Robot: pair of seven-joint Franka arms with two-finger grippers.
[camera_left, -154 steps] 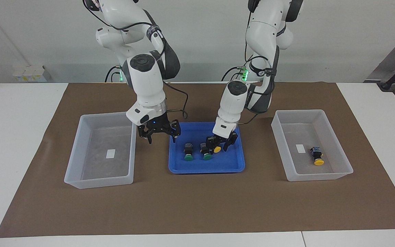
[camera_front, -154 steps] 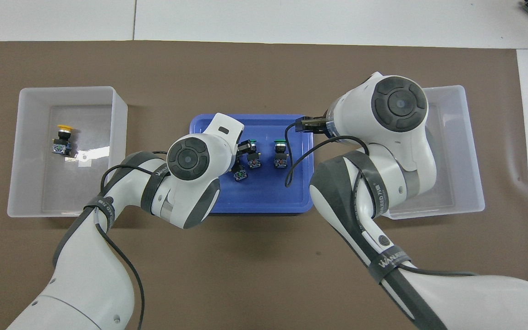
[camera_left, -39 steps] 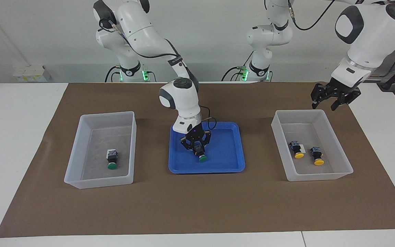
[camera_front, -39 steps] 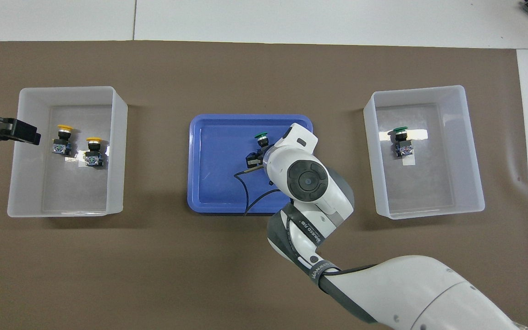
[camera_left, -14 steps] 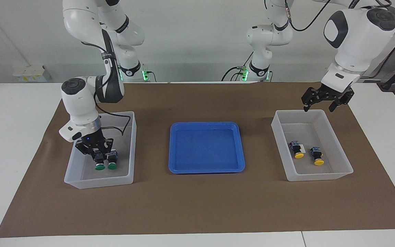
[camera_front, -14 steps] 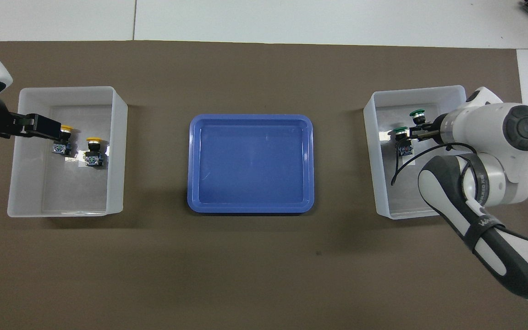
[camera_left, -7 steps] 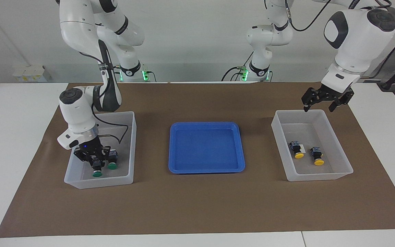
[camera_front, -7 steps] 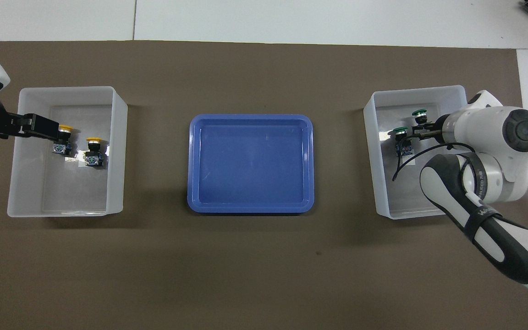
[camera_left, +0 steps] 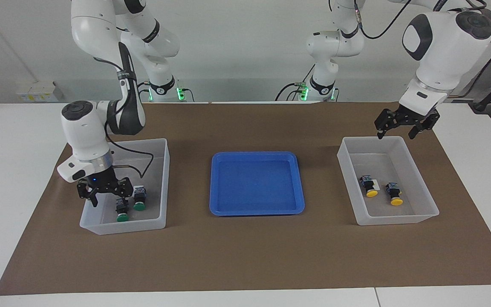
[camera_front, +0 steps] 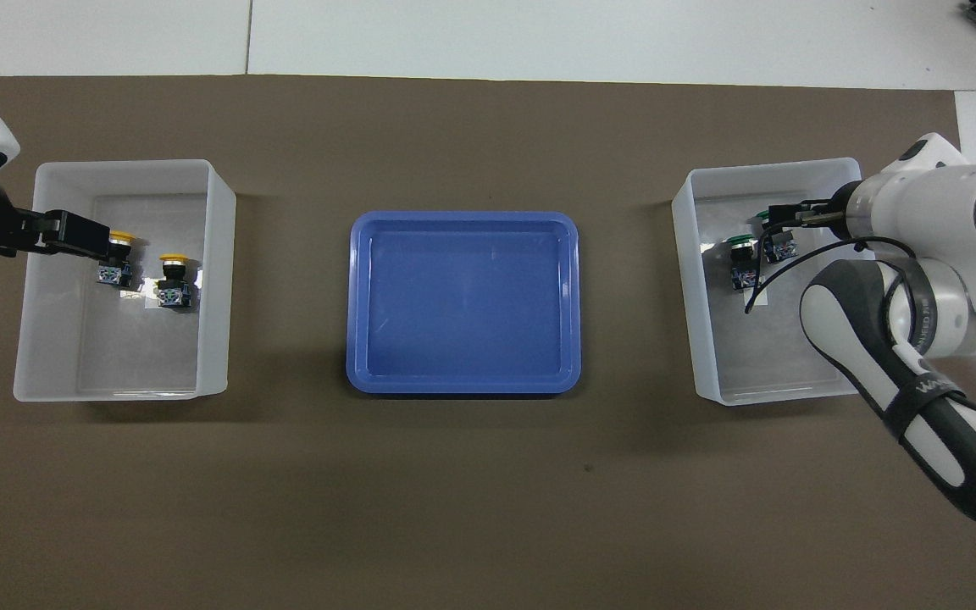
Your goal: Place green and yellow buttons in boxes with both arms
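Two green buttons (camera_left: 122, 209) (camera_left: 139, 200) lie side by side in the box (camera_left: 122, 226) at the right arm's end of the table. My right gripper (camera_left: 105, 195) is open just above that box, beside the green buttons and holding nothing. In the overhead view it (camera_front: 784, 219) partly covers one green button (camera_front: 774, 244); the other (camera_front: 742, 252) shows fully. Two yellow buttons (camera_left: 372, 187) (camera_left: 394, 195) lie in the box (camera_left: 394, 219) at the left arm's end. My left gripper (camera_left: 404, 123) is open and empty, raised above that box.
A shallow blue tray (camera_left: 256, 183) with nothing in it sits on the brown mat between the two boxes. White table surface borders the mat at both ends.
My right gripper has opened, let go of the second green button in the box, and shifted up and toward the right arm's end. The left arm has not moved.
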